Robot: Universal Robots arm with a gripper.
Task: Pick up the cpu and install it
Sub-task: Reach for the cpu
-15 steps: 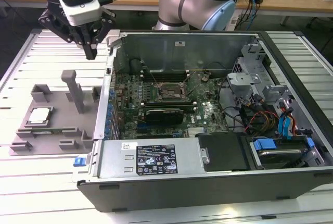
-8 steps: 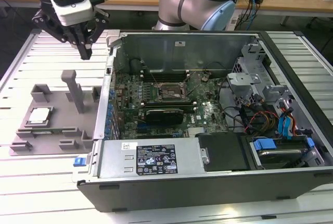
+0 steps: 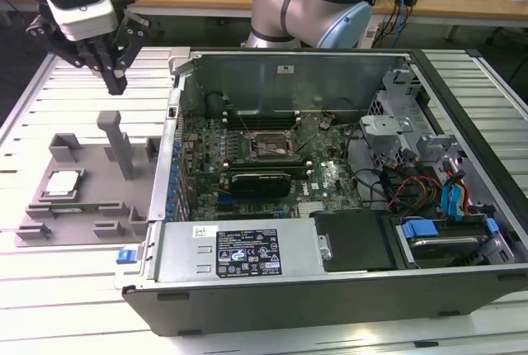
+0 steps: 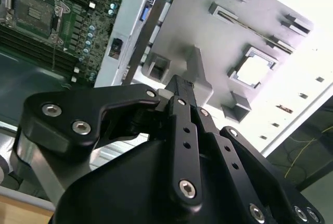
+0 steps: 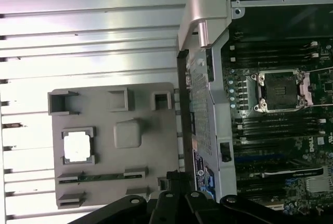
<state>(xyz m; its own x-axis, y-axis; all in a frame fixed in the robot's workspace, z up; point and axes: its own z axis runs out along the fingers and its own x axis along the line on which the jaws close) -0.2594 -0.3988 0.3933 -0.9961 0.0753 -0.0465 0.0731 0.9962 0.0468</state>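
Observation:
The cpu (image 3: 63, 182), a small square chip with a silvery-white top, lies in a square pocket of the grey fixture tray (image 3: 91, 206) to the exterior view's left of the open computer case (image 3: 330, 206). Both wrist views show the cpu (image 4: 255, 70) (image 5: 78, 146) in that pocket. My gripper (image 3: 115, 84) hangs well above the tray's far end, its black fingers pressed together with nothing between them. The gripper (image 4: 179, 84) points down near the tray's tall post (image 3: 124, 144). The open motherboard socket (image 3: 276, 147) sits in the middle of the case, with no chip in it.
The tray has several raised blocks and slots, and a memory stick (image 5: 96, 178) lies in one slot. The case's metal wall (image 3: 165, 165) stands between tray and motherboard. Cables and drive bays (image 3: 429, 173) fill the case's side at the exterior view's right. A slatted metal table (image 3: 74, 289) carries everything.

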